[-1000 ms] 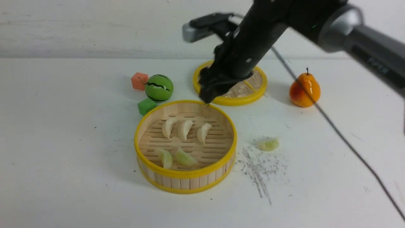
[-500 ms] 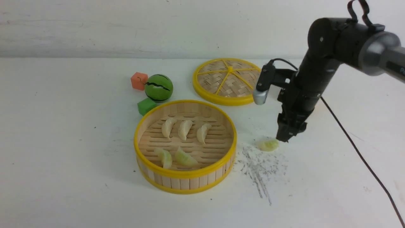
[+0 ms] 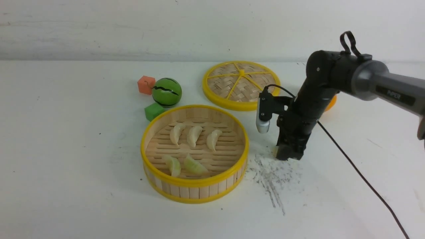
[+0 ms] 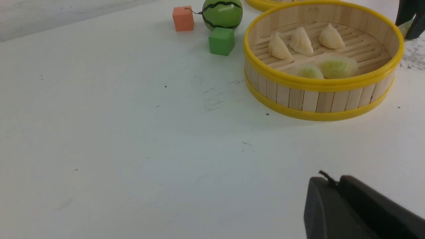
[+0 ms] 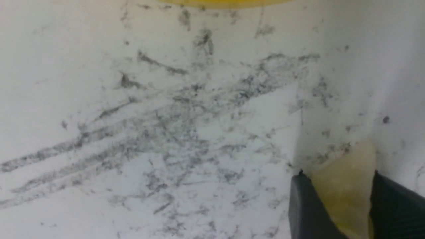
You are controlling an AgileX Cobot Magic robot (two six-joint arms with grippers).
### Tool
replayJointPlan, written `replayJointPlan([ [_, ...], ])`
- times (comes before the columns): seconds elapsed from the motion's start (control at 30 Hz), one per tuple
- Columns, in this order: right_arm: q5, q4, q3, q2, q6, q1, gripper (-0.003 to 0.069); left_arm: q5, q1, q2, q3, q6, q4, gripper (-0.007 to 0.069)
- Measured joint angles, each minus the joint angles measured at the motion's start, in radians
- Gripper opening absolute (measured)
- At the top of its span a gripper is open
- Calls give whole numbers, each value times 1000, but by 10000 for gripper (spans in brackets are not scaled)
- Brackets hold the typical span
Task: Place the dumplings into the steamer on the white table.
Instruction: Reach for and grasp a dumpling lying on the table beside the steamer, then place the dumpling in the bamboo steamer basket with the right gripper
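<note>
Now the right arm has swung across the desk point(image 3: 83, 149) from above the steamer point(image 3: 194, 193), where five dumplings point(image 3: 194, 136) already lie, and has come down beside it by the scratched patch point(image 3: 272, 179). The right hand point(image 3: 288, 153), wide a moment ago, has narrowed onto the last dumpling point(image 5: 345, 186) and pinches both its sides on the desk. By my reckoning only the lift and drop remain. The left hand point(image 4: 335, 181) hangs pressed together, empty.

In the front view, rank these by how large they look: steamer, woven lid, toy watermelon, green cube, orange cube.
1. steamer
2. woven lid
3. toy watermelon
4. green cube and orange cube: they look alike, and the orange one sits farther back, so I leave them unranked.
</note>
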Motion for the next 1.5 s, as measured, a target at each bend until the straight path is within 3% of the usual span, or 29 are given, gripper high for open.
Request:
replayJointPlan([
  [0.1,19,0,0,0,119,0,197,0,0,0,0,0,0,39],
  [0.3,74,0,-33,4,540,0,197,0,0,0,0,0,1,39],
  [0.4,144,9,-124,9,763,0,197,0,0,0,0,0,3,39],
  [0.5,152,85,-247,8,893,0,197,0,0,0,0,0,3,39],
  [0.6,151,196,-287,-15,945,23,197,0,0,0,0,0,3,42],
  [0.7,161,238,-287,-48,940,108,197,0,0,0,0,0,3,47],
  [0.9,173,157,-287,-13,945,256,197,0,0,0,0,0,4,49],
  [1.2,162,55,-270,85,1040,287,197,0,0,0,0,0,4,55],
  [1.33,136,52,-270,85,1041,293,257,0,0,0,0,0,4,57],
  [1.5,140,42,-270,79,1042,293,404,0,0,0,0,0,4,59],
])
